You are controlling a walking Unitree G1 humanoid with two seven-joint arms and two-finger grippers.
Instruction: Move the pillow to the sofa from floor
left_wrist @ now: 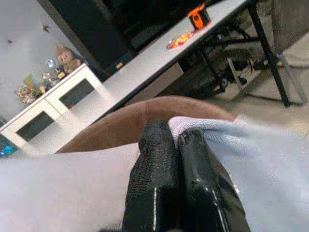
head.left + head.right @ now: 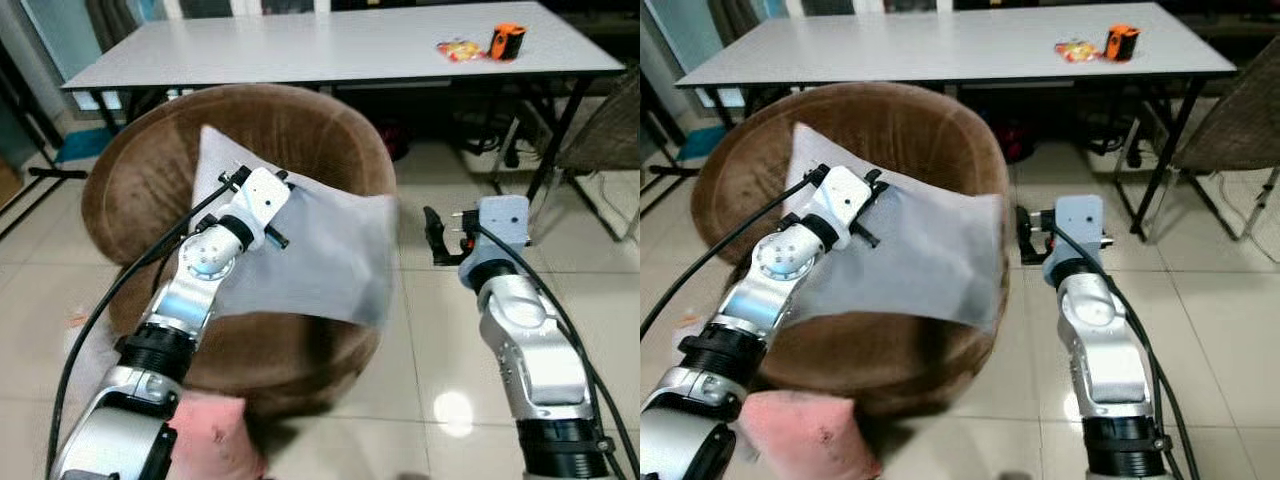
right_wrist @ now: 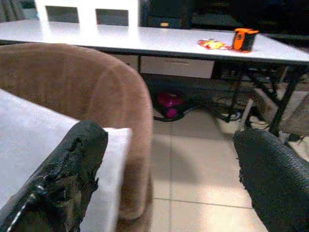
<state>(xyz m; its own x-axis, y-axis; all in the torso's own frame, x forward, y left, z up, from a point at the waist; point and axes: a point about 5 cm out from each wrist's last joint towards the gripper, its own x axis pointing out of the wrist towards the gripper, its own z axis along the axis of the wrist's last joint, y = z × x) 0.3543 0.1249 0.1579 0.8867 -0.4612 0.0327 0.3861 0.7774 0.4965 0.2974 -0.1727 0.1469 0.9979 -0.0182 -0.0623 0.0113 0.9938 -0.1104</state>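
**Over the brown sofa, a pillow nearly home**

Above the round brown sofa (image 2: 150, 170), the left gripper (image 1: 181, 159) holds a pale grey pillow (image 2: 320, 260) by its far edge, jaws pinched closed on the fabric. The pillow hangs spread across the seat, its near edge short of the sofa's front rim and its right corner reaching about to the sofa's right side. The right gripper (image 3: 169, 179) waits just right of that corner, jaws wide apart and holding nothing, with one finger (image 3: 67, 169) close beside the pillow's edge. Behind the sofa stands a white worktop (image 2: 300, 45) with an orange object (image 2: 508, 41) at its far right. A pink cushion (image 2: 805, 430) lies on the floor (image 2: 430, 330) at the sofa's near left.

The step in hand looks like the set-down, with the task close to done. To do it well, the left arm would carry the pillow a little farther back and left, so that its weight sits inside the seat and not on the rim, lower until the fabric slackens, and only then part the jaws. Let go too soon and the pillow could drop crookedly onto the seat.
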